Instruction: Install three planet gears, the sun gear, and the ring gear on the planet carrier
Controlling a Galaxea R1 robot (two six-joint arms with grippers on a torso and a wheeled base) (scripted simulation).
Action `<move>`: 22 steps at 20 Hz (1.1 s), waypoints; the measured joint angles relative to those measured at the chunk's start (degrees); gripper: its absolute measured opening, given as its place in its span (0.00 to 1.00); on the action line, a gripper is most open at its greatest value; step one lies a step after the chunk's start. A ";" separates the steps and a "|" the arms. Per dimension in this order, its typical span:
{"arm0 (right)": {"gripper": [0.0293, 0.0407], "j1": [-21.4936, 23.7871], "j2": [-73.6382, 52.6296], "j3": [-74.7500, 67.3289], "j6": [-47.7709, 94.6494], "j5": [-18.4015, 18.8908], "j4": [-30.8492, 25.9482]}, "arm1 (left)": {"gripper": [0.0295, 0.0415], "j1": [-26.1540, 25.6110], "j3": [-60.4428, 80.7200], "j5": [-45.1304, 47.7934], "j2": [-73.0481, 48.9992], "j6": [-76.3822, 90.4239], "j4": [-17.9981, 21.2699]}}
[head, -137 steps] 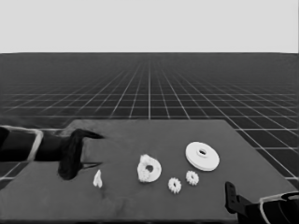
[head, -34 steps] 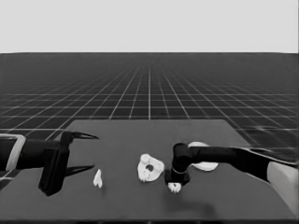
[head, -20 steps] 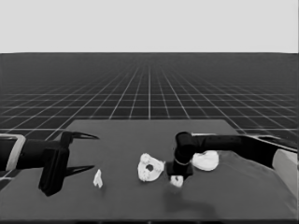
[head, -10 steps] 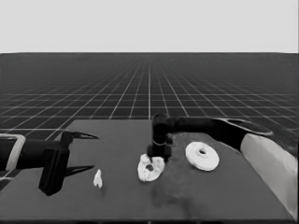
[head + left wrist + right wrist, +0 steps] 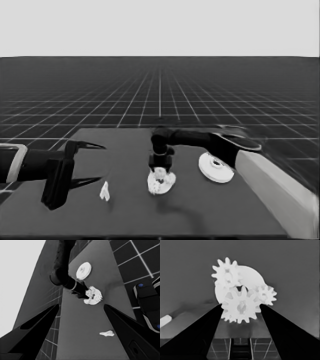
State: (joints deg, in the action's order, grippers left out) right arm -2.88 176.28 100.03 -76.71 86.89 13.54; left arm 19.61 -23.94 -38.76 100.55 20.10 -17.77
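The smaller round part [image 5: 168, 184] lies mid-table, and two small gears [image 5: 227, 275] [image 5: 267, 295] sit on it. My right gripper [image 5: 161, 166] stands straight over it, shut on a third gear [image 5: 241, 306] held between both fingers just above the part's middle. More teeth show under that gear, but I cannot tell what they belong to. The larger round part [image 5: 215, 167] lies flat to the right, apart from the gripper. My left gripper [image 5: 102, 163] waits open over the table's left end, holding nothing.
A thin white piece [image 5: 104, 191] lies on the table between the left gripper and the smaller round part. The right arm's pale grey forearm [image 5: 270, 187] crosses the lower right of the head view. Dark machinery with blue lights [image 5: 147, 305] sits past the table edge.
The right gripper has carried a gear from the table in front of the larger round part over to the smaller round part and come down over it. The left arm has moved back to the left and a little toward the front.
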 joint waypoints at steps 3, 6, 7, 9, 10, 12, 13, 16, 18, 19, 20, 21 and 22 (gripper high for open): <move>0.15 -1.97 0.42 1.54 0.92 -0.74 1.77 | 0.75 0.00 0.00 0.00 0.00 0.00 0.00; 0.15 -2.31 0.51 1.86 1.10 -0.90 2.13 | 0.75 0.00 0.00 0.00 0.00 0.00 0.00; 0.15 -2.34 0.52 1.89 1.12 -0.92 2.17 | 0.75 0.00 0.00 0.00 0.00 0.00 0.00; 0.15 -2.69 0.50 1.94 0.88 -0.93 2.19 | 0.75 0.00 0.00 0.00 0.00 0.00 0.00; 0.14 -2.80 0.50 1.94 0.49 -0.94 2.19 | 0.75 0.00 0.00 0.00 0.00 0.00 0.00; 0.14 -2.82 0.50 1.93 -0.51 -0.93 2.18 | 0.75 0.00 0.00 0.00 0.00 0.00 0.00; 0.14 -2.81 0.51 1.93 -1.07 -0.93 2.18 | 0.75 0.00 0.00 0.00 0.00 0.00 0.00; 0.14 -2.82 0.51 1.94 -2.82 -0.92 2.18 | 0.75 0.00 0.00 0.00 0.00 0.00 0.00; 0.14 -2.82 0.51 1.93 -4.01 -0.92 2.18 | 0.75 0.00 0.00 0.00 0.00 0.00 0.00; 0.14 -2.82 0.50 1.94 -4.61 -0.92 2.18 | 0.75 0.00 0.00 0.00 0.00 0.00 0.00; 0.14 -2.83 0.50 1.94 -5.21 -0.93 2.18 | 0.75 0.00 0.00 0.00 0.00 0.00 0.00; 0.14 -2.82 0.51 1.94 -5.81 -0.93 2.18 | 0.75 0.00 0.00 0.00 0.00 0.00 0.00; 0.14 -2.83 0.51 1.94 -6.41 -0.93 2.18 | 0.75 0.00 0.00 0.00 0.00 0.00 0.00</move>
State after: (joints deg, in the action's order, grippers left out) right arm -5.71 176.78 101.96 -83.11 85.96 15.72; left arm 19.61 -23.94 -38.76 100.55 20.10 -17.77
